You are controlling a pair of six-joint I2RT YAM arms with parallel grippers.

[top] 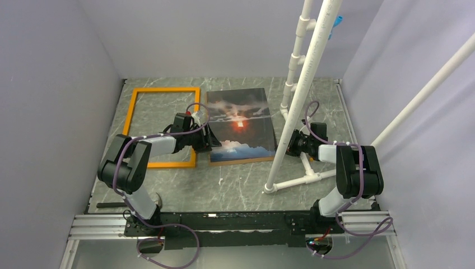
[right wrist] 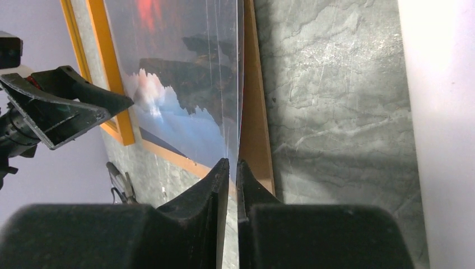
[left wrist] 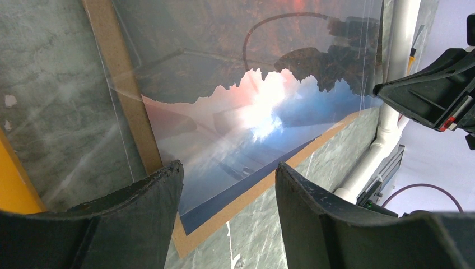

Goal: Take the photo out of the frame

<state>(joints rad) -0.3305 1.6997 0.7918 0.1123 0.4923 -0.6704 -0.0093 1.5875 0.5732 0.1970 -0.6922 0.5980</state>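
Note:
The orange frame (top: 130, 120) lies flat at the back left and holds nothing inside it. Right of it the photo (top: 241, 120), a dark sky with a red sun, rests on a brown backing board (top: 241, 161). A clear sheet (right wrist: 227, 84) covers the photo (right wrist: 173, 106), and its right edge is raised off the board (right wrist: 255, 112). My right gripper (right wrist: 233, 163) is shut on that raised edge. My left gripper (left wrist: 228, 168) hangs open over the photo's (left wrist: 252, 129) near left corner, touching nothing. The frame's bar (left wrist: 14, 179) shows at its left.
A white pipe stand (top: 305, 84) rises just right of the photo, with its foot (top: 297, 180) on the table beside my right arm. A dark tool (top: 109, 205) lies at the near left edge. Grey walls close in on the left, back and right.

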